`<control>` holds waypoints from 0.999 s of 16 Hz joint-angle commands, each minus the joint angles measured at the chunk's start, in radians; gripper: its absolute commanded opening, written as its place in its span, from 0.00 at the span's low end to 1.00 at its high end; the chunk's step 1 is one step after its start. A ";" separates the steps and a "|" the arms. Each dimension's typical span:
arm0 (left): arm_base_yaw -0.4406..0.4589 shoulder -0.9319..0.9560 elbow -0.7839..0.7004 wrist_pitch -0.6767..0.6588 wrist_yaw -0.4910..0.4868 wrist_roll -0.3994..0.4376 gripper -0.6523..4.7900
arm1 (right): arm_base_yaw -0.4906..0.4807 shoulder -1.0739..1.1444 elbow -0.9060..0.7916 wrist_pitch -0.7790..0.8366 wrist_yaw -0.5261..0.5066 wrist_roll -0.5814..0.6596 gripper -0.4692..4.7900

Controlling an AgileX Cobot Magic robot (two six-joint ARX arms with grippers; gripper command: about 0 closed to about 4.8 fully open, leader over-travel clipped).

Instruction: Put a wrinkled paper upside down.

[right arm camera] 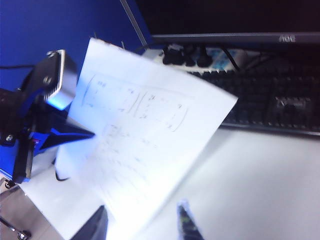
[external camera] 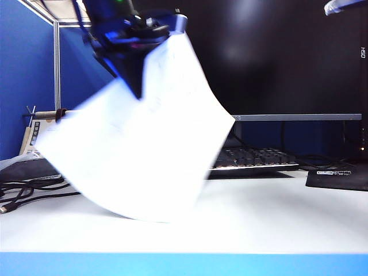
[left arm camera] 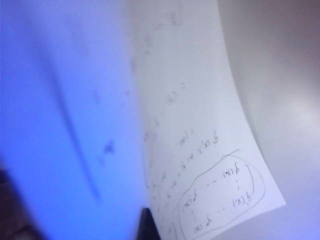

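My left gripper (external camera: pixel 138 54) is clamped on 1 edge of the wrinkled paper (external camera: pixel 135 155), up at about 11 o'clock in the exterior view, and the sheet hangs down from it at a slant, blurred, with its lowest corner close to or brushing the table (external camera: pixel 259 224); I cannot tell which. From the left wrist view I see the handwritten side of the paper (left arm camera: pixel 200 140) running away from the grip, with a circled note near the far corner. My right gripper (right arm camera: pixel 145 222) is held wide apart and empty, high at the upper right of the exterior view, well away from the sheet.

To do this flip well, I judge that I should keep the pinch firm and turn the wrist smoothly so the written face ends up downward. The sheet is thin and floppy, so a fast swing could fold it or drag the lower corner under itself. I would lower it gently and let it lie flat on the open table before letting go.

Behind it, at 3 o'clock, lies the black keyboard (external camera: pixel 256 160) under the monitor (external camera: pixel 276 57), well worth clearing.
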 commanded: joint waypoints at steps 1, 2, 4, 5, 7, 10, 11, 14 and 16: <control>-0.028 -0.023 0.006 -0.047 -0.212 0.136 0.11 | 0.000 0.000 0.005 0.040 -0.003 0.011 0.43; -0.054 -0.025 0.017 -0.064 -0.262 0.158 0.11 | 0.000 0.004 0.005 0.050 -0.004 0.020 0.43; -0.125 -0.032 0.094 -0.071 -0.332 0.211 0.11 | 0.001 0.014 0.005 0.064 -0.003 0.023 0.43; -0.164 -0.032 0.153 -0.069 -0.373 0.237 0.11 | 0.004 0.021 0.005 0.070 -0.003 0.027 0.43; -0.223 -0.032 0.282 -0.062 -0.401 0.250 0.11 | 0.005 0.035 0.005 0.088 -0.005 0.048 0.43; -0.261 -0.032 0.326 -0.065 -0.409 0.251 0.11 | 0.006 0.037 0.005 0.096 -0.008 0.054 0.43; -0.263 -0.026 0.317 -0.091 -0.405 0.240 0.11 | 0.006 0.037 0.005 0.093 -0.010 0.055 0.43; -0.274 -0.021 0.202 -0.097 -0.376 0.202 0.11 | 0.018 0.037 0.005 0.085 -0.012 0.055 0.43; -0.274 -0.021 0.101 -0.076 -0.290 0.151 0.11 | 0.028 0.037 0.005 0.082 -0.015 0.055 0.43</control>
